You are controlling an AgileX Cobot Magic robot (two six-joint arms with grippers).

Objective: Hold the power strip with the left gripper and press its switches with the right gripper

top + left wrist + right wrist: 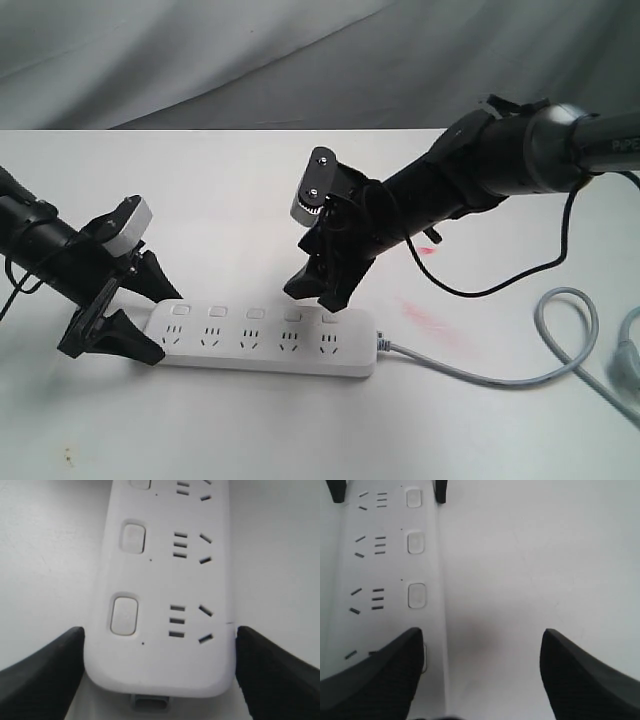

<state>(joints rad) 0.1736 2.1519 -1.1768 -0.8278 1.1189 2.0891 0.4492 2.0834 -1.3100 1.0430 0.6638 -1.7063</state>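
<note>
Exterior view: left tool (160,322) clamps power strip (265,342); right tool (315,298) gapes over switches (254,313).

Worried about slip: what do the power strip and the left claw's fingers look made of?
Power strip: apparently smooth white moulded plastic, by its soft sheen and rounded edges. Left claw's fingers: matte black, finely textured, perhaps rubber or printed plastic.

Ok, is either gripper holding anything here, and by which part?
The left gripper clamps the power strip across its width at the end away from the cord. The right gripper is open, holding nothing.
</note>
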